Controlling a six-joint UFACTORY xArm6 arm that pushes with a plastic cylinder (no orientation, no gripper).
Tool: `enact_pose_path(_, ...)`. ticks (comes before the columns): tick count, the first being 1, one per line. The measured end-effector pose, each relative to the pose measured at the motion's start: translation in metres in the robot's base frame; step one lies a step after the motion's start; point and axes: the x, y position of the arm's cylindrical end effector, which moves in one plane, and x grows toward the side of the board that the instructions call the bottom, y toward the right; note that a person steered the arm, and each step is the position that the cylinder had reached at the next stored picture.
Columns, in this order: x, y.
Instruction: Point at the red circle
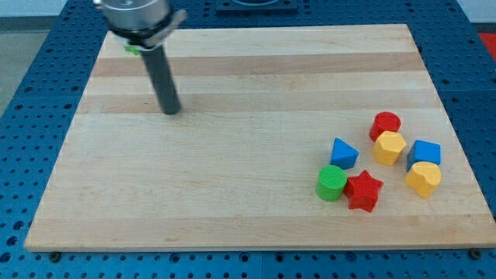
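Observation:
The red circle is a red cylinder at the view's right, top of a cluster of blocks. My tip rests on the wooden board in its upper left part, far to the left of the red circle and slightly above its level. Touching the red circle from below is a yellow hexagon. The rest of the cluster is a blue triangle, a blue block, a yellow block, a green circle and a red star.
A small green block sits at the board's top left corner, mostly hidden behind the arm's head. The board lies on a blue perforated table.

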Motion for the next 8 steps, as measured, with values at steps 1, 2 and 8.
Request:
enact_pose_path(1, 0.0, 0.07)
enact_pose_path(2, 0.0, 0.146)
enact_pose_path(8, 0.044, 0.367)
